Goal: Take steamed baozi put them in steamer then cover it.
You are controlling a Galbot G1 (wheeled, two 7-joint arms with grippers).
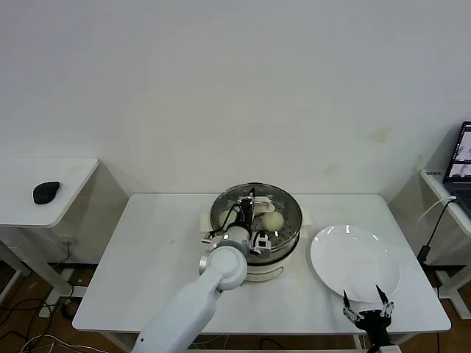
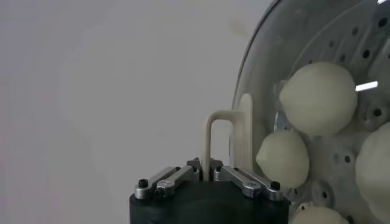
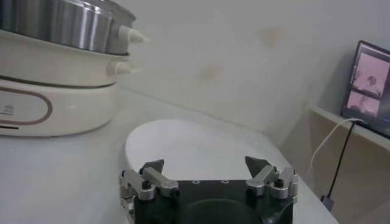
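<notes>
The counter (image 1: 147,250) carries the steamer (image 1: 276,265) near its middle, with a bare white plate (image 1: 355,261) just beside it on the robot's right. Inside the steel pot the steamed baozi (image 2: 318,97) sit on the perforated tray; the left wrist view shows at least four pale buns through the glass.

The cover (image 2: 256,73) is over the pot, and the left pincer (image 2: 210,176) is closed tight on its cream handle (image 2: 228,137), which rises upright between the fingers, its long axis in line with the gap. From the head view the glass rim seems to lie on or just above the steamer's rim, though the arm hides that edge and I cannot be sure it is fully seated.

The right pincer (image 1: 368,307) waits at the near edge of the counter by the plate, its fingers spread wide and holding nothing.

The left arm is directly above the pot, so the coming move turns on whether the cover is level and centred before the handle is let go.
</notes>
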